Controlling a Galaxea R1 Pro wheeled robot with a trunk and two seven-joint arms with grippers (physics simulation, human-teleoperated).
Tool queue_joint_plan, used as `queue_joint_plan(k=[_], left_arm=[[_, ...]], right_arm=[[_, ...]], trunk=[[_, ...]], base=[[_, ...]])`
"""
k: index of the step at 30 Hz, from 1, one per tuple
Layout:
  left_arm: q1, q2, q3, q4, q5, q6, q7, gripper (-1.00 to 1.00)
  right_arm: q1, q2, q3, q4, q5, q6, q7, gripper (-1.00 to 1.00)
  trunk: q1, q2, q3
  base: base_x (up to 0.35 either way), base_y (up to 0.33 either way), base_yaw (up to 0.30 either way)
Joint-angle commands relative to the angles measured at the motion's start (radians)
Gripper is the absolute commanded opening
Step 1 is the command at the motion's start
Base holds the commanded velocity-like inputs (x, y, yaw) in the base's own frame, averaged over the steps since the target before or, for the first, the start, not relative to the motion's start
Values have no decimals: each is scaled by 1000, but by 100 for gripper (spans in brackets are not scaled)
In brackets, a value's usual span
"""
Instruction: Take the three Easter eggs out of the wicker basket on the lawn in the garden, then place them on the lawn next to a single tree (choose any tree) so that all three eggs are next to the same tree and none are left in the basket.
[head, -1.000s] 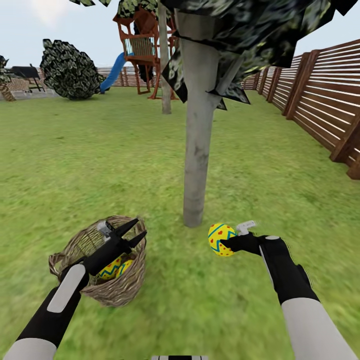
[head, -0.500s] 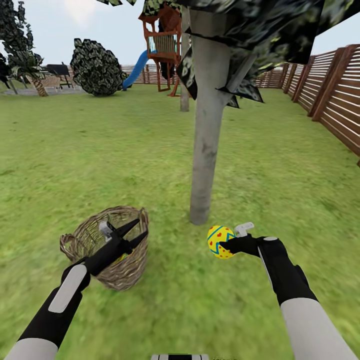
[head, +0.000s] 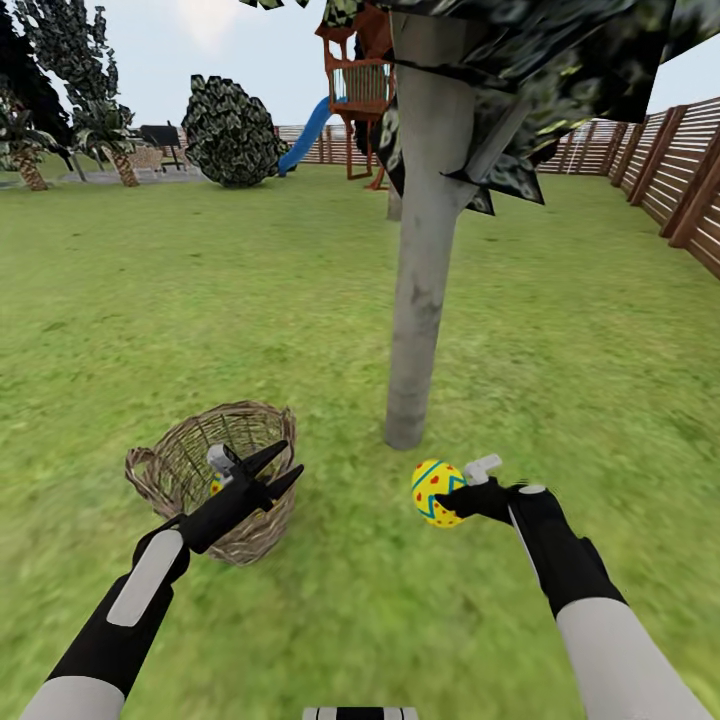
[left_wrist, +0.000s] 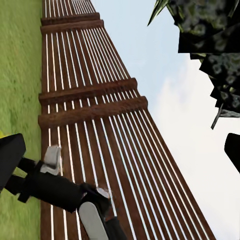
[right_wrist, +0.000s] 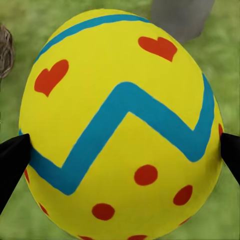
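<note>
- The egg (right_wrist: 120, 125) in my right gripper (head: 446, 493) looks smooth, matt, painted.
- The basket (head: 190, 462) is rough woven wicker.
- The tree (head: 418, 300) trunk looks smooth, pale grey.
- The fence (left_wrist: 95, 125) is slatted brown wood.

a fenced garden: lawn (head: 150, 300), slat fence (head: 690, 180), play tower (head: 360, 85), trees

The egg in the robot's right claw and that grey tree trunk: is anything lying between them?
No. In the head view, only bare lawn separates the egg, held in the right gripper, from the trunk.
</note>
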Motion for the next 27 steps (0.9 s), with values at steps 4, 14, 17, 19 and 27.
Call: queue_joint_plan(k=[4,14,17,19,27], left_arm=[[-1,-2,-3,0,7,4,0,100],[-1,-32,-22,1,2,-6,0,100],[-1,-32,-22,1,2,-8,0,100],[-1,-32,-22,0,2,-8,0,100],[-1,-33,-23,1,3,-8,0,100]], right_arm=[[-1,55,-2,158,10,-206,-165,-100],[-1,95,9,270,11,-380,-358,-100],[-1,114,55,308,14,-381,-390,-100],[-1,114,109,335,14,-382,-420,-100],[-1,117,146,465,12,-525,-454,-100]], trunk=[[0,0,-1],[0,0,-1],[0,0,-1],[0,0,-1],[0,0,-1]], base=[[63,-60,2],[236,-227,14],[253,-195,255],[259,-169,163],[42,-27,8]])
